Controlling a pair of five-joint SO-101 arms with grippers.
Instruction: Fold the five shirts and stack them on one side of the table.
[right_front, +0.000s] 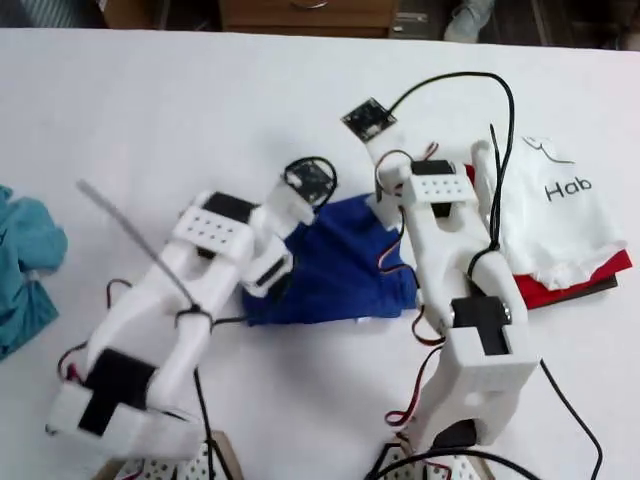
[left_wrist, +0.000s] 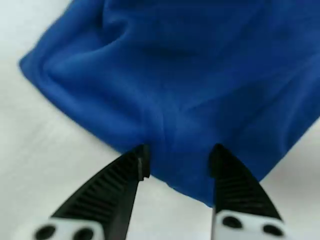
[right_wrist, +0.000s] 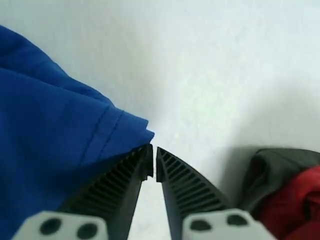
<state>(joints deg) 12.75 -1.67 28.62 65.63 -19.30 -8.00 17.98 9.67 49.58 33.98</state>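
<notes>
2 grippers met the blue fabric shirt (right_front: 340, 265): left gripper (left_wrist: 178, 159) spread wide over its edge, right gripper (right_wrist: 154, 152) nearly closed at its corner.

The white table (right_front: 150, 110) carries a blue shirt (right_front: 345, 265) at centre and a teal shirt (right_front: 25, 265) at nine o'clock. At three o'clock lies a shirt stack (right_front: 560, 230), perhaps dark-bottomed.

I see the middle shirt (right_front: 340, 265) lying on the table (right_front: 200, 120). The shirt stack (right_front: 560, 230) sits near it, to its right. A loose shirt (right_front: 25, 260) lies well apart at the table's left edge. My right gripper (right_wrist: 153, 150) is between middle shirt and stack.
</notes>
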